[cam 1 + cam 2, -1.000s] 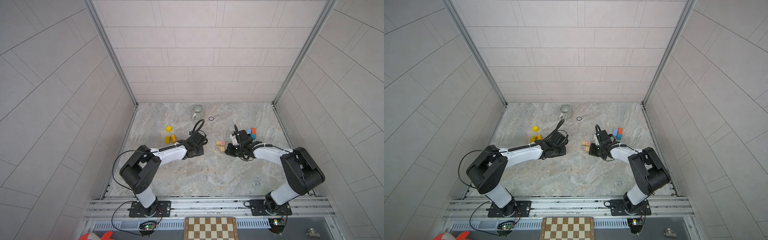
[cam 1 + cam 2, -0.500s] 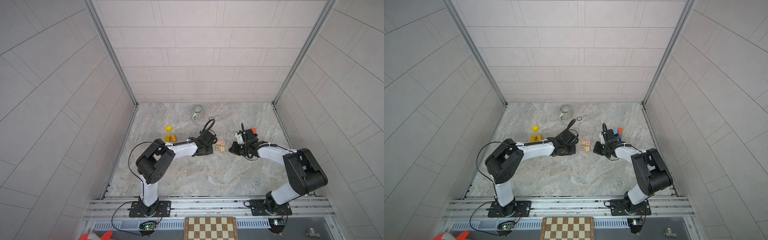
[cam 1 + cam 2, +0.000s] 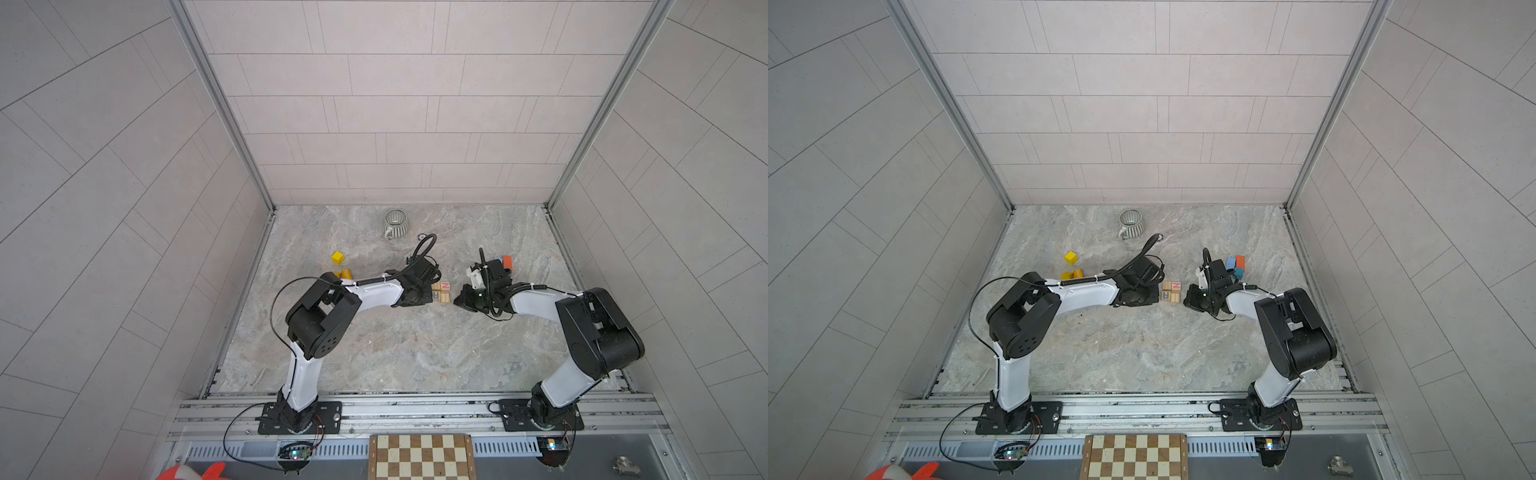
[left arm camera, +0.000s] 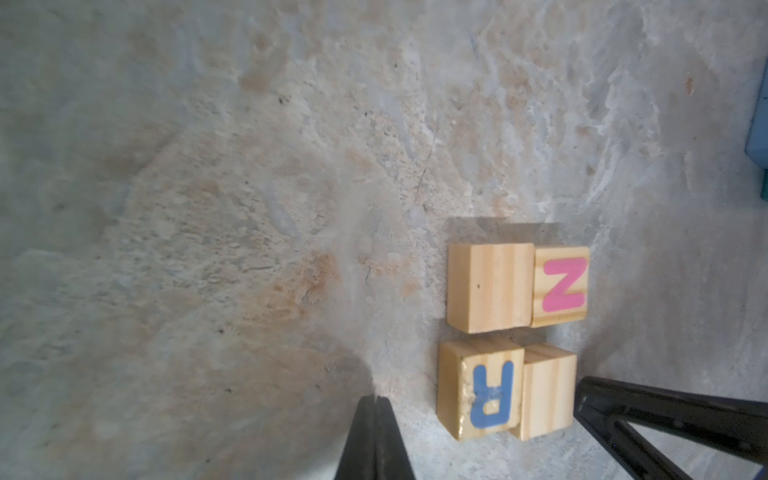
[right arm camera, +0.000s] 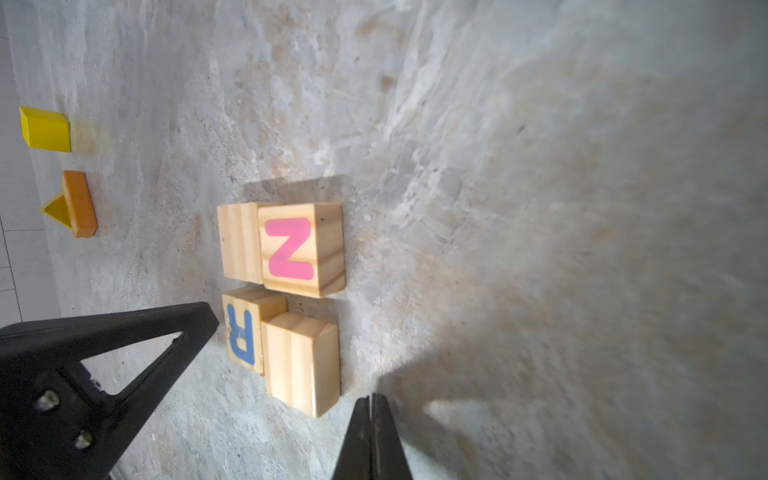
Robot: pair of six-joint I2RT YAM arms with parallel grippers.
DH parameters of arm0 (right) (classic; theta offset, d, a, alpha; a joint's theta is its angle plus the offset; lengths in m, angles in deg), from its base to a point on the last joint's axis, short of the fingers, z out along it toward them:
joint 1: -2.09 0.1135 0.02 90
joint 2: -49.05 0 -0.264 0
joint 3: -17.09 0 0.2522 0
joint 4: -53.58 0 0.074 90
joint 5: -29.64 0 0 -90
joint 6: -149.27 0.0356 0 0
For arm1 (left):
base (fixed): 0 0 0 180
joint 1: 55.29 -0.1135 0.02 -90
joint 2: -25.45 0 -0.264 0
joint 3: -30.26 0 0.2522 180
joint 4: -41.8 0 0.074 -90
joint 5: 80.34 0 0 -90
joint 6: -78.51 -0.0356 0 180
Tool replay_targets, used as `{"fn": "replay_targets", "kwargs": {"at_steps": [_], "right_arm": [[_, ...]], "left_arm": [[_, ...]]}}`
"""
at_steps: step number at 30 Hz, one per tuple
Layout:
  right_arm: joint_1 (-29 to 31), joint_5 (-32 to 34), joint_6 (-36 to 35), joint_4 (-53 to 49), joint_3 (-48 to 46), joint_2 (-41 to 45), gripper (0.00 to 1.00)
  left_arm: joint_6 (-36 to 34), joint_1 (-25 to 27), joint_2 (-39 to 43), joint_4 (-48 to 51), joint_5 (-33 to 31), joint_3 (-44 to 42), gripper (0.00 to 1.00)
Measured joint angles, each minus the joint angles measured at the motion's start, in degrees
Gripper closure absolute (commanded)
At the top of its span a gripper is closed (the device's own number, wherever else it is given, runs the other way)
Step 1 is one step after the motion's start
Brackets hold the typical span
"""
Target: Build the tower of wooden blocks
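nearby, pressed-together left hand (image 4: 376, 409) and right hand (image 5: 371, 405) flank letter cubes (image 3: 441, 291), grey cup (image 3: 395, 224) beyond.

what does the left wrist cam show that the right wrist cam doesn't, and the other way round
Only the left wrist view: a sliver of a blue block at the frame edge.
Only the right wrist view: the yellow block, the orange piece and the yellow wedge against it.
Both: the four wooden cubes in a two-by-two square, including the N cube and the R cube. Both also show the left gripper and the right gripper, each shut, close on either side of the R cube's pair.
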State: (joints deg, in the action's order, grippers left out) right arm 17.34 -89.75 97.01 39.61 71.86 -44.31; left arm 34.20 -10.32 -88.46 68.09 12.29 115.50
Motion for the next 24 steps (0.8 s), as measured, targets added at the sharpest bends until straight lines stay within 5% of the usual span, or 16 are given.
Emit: {"fn": "replay_targets", "kwargs": {"at_steps": [24], "right_arm": [[0.00,-0.37,0.04,0.96,0.22,-0.76,1.00]], "left_arm": [[1.20,2.34,-2.56,0.07,0.87,3.34,1.00]]}}
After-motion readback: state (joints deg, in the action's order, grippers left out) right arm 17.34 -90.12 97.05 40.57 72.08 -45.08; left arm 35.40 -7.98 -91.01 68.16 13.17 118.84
